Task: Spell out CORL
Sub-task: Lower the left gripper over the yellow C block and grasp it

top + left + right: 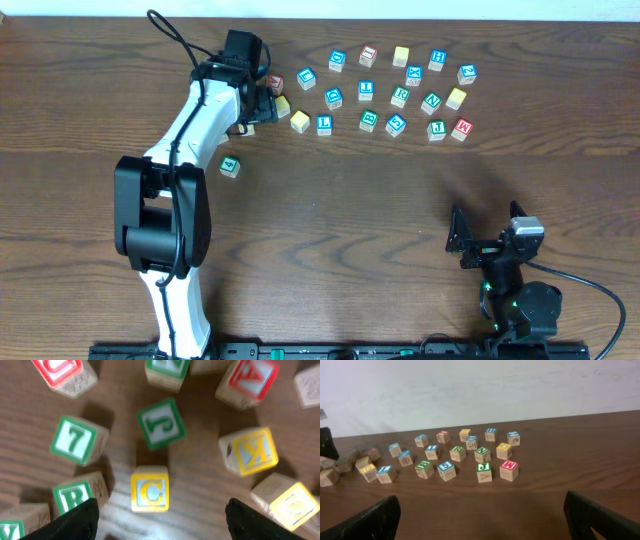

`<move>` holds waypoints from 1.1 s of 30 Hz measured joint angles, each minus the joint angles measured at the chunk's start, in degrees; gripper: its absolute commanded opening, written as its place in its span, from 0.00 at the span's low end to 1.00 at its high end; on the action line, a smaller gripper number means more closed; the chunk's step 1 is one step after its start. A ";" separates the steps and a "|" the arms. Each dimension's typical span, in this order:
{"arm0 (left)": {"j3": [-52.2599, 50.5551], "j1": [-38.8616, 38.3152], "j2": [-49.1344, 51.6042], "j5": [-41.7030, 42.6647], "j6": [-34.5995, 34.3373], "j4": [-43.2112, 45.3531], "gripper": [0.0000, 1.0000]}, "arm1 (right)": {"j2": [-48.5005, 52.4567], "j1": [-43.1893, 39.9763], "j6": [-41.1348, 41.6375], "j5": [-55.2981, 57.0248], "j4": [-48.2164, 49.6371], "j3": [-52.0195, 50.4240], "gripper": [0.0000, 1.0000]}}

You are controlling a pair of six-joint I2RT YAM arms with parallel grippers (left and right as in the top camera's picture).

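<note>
In the left wrist view a yellow-framed C block (150, 488) lies on the wood just ahead of my open left gripper (162, 525), between the two finger tips and not touched. A green R block (75, 496) sits by the left finger. In the overhead view the left gripper (262, 100) hovers over the left end of the block cluster. A blue block that looks like an L (324, 124) lies to its right. I cannot pick out an O block. My right gripper (458, 243) is open and empty at the front right, far from the blocks (482, 520).
Around the C block lie a green J block (161, 423), a green 7 block (75, 440), a yellow K block (252, 451) and red blocks (247, 377). Several more letter blocks (400, 95) spread along the table's far side. One green block (231, 166) lies apart.
</note>
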 measured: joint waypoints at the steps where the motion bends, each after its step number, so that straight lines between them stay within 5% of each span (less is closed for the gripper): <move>1: 0.00 0.00 0.00 -0.11 -0.37 0.66 0.79 | -0.02 0.00 0.00 0.00 0.00 0.00 0.99; 21: 0.00 0.00 3.02 -1.40 -2.01 1.55 0.66 | 0.00 0.02 0.00 0.00 0.00 0.00 0.99; 33: -0.15 0.00 6.05 -1.44 -2.71 2.08 0.43 | 0.00 0.02 0.00 0.00 0.00 0.00 0.99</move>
